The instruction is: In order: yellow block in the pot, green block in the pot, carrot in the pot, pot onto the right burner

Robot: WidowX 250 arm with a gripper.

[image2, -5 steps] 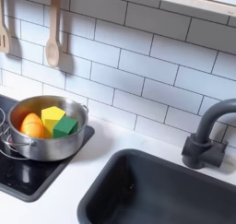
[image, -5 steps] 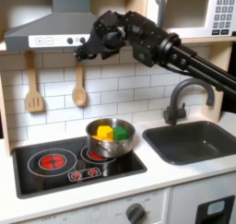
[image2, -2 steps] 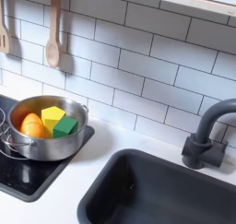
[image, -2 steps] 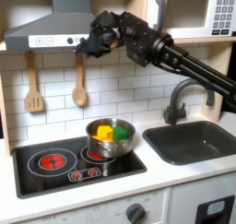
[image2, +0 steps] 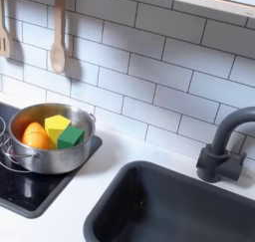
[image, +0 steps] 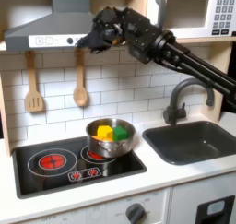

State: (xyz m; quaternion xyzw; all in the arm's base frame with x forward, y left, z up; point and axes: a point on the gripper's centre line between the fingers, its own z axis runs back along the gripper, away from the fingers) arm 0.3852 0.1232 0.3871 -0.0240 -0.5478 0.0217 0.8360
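Observation:
The shiny steel pot (image: 111, 140) (image2: 50, 146) stands on the black cooktop (image: 37, 168), over the right burner (image: 90, 156), whose red ring peeks out at the pot's left. Inside lie the yellow block (image: 106, 133) (image2: 57, 125), the green block (image: 121, 133) (image2: 71, 136) and the orange carrot (image2: 35, 134). My gripper (image: 81, 43) hangs high above the pot, in front of the range hood, holding nothing that I can see. Its dark fingers blur together, so its opening is unclear.
The left burner (image: 53, 159) is bare. A wooden spatula (image: 33, 89) and a wooden spoon (image: 80, 85) (image2: 58, 37) hang on the tiled wall. A dark sink (image: 189, 140) (image2: 169, 206) with a faucet (image: 189, 94) (image2: 224, 146) lies to the first exterior view's right. A microwave (image: 194, 11) sits above.
The arm has lifted the gripper a little higher toward the hood. The pot and its contents have not moved.

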